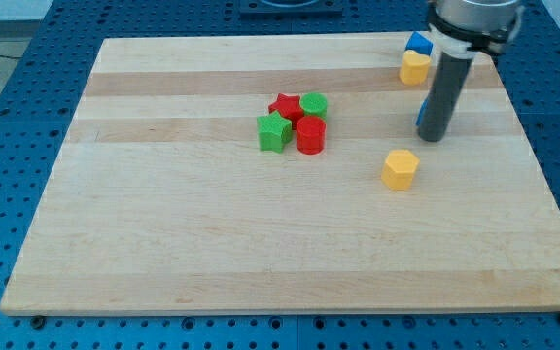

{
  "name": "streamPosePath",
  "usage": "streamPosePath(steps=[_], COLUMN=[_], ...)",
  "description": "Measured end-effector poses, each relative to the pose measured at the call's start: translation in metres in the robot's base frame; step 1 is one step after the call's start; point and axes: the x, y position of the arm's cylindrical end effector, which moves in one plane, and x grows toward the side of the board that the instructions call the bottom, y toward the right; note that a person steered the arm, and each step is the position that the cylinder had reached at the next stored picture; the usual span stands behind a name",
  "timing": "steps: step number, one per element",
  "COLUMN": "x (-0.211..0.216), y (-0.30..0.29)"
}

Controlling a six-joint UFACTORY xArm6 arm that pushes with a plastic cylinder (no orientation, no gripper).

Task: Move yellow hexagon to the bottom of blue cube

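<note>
The yellow hexagon [400, 168] lies right of the board's middle. My tip [434, 137] rests on the board just above and to the right of it, a small gap apart. A blue block [421, 112] shows only as a sliver at the rod's left edge; the rod hides most of it, so I cannot make out its shape. A second blue block [418, 43] sits near the board's top edge, touching a second yellow block [414, 67] just below it.
A tight cluster sits at the board's centre: a red star [285, 104], a green cylinder [314, 104], a green star [274, 131] and a red cylinder [310, 135]. The wooden board [163, 243] lies on a blue perforated table.
</note>
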Motion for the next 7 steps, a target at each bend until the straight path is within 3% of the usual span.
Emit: streamPosePath(steps=[1, 2, 3, 4, 5, 7], x=[-0.006, -0.046, -0.06, -0.002, -0.015, -0.069], y=[0.025, 0.025, 0.03, 0.037, -0.011, 0.006])
